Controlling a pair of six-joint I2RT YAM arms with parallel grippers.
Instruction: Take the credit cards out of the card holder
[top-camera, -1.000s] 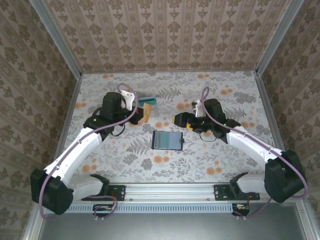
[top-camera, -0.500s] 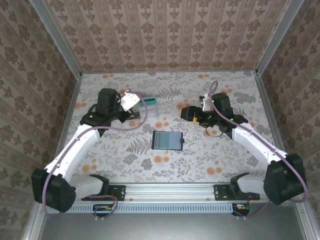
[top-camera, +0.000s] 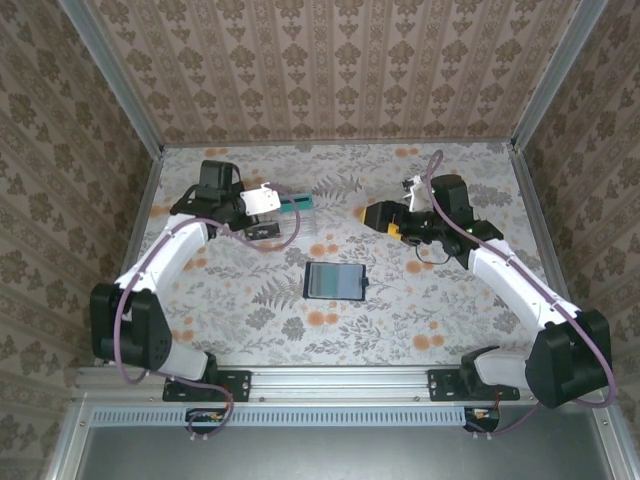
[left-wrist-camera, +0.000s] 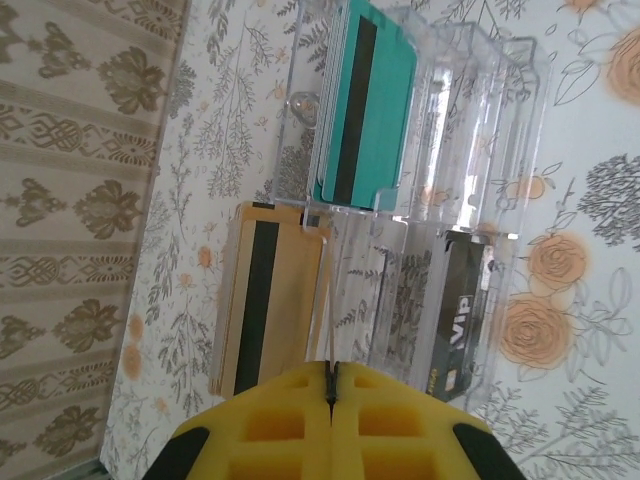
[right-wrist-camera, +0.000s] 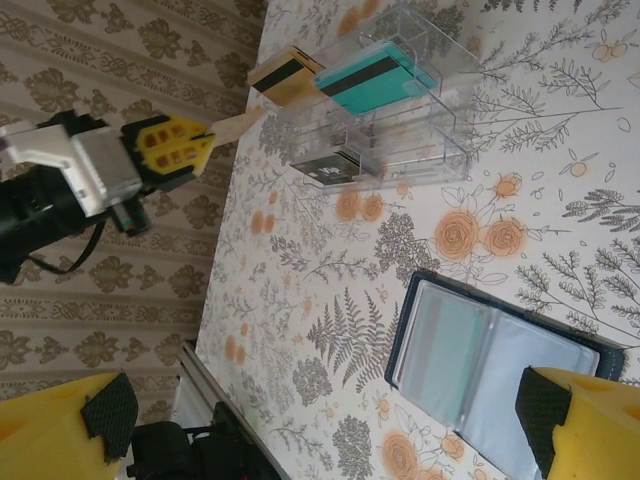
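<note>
Credit card (left-wrist-camera: 458, 320), black, "VIP" lettering

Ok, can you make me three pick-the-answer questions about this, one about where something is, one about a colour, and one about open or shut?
1. Where is the wallet?
A. in the tray
B. flat on the table
C. in a gripper

2. Which colour of card is in the tray?
A. red
B. purple
C. teal

3. The right gripper is:
A. open
B. shut on the wallet
C. shut on a card

Answers:
1 B, the top view shows it lying open on the table.
2 C, a teal card stands in the tray.
3 A, its fingers are far apart with nothing between them.
</note>
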